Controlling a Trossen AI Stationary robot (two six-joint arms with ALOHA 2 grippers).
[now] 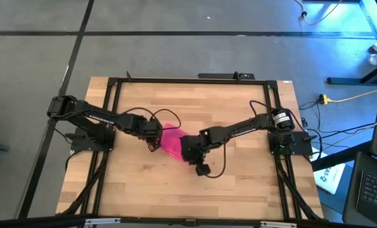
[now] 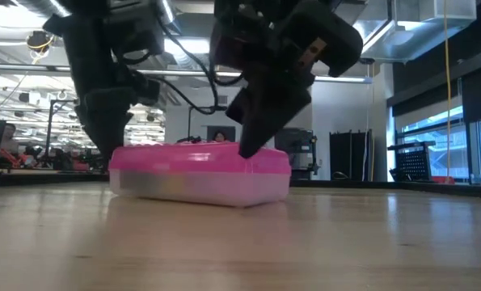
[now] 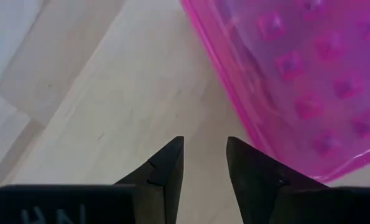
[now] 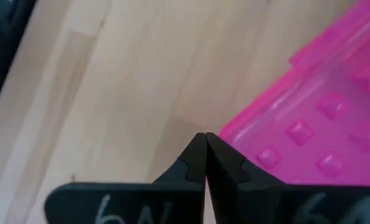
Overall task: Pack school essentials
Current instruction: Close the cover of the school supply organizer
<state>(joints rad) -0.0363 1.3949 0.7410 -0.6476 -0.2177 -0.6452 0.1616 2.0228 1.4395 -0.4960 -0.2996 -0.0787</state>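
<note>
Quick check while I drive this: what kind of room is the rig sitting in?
Probably an open lab or workshop: the low view shows exposed ceiling ducts and cluttered workbenches behind the table; the high view shows a bare floor with loose cables.

no legible text, only blurred pale markings on both gripper bodies

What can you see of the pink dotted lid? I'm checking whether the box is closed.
The pink dotted lid is bright, translucent plastic with rows of raised square bumps. It sits flat on the clear box, apparently closed, near the middle of the wooden table. The left gripper, jaws slightly apart, stands at one end; the right gripper, jaws shut, is at the other, tip seemingly touching the lid's edge.
</note>
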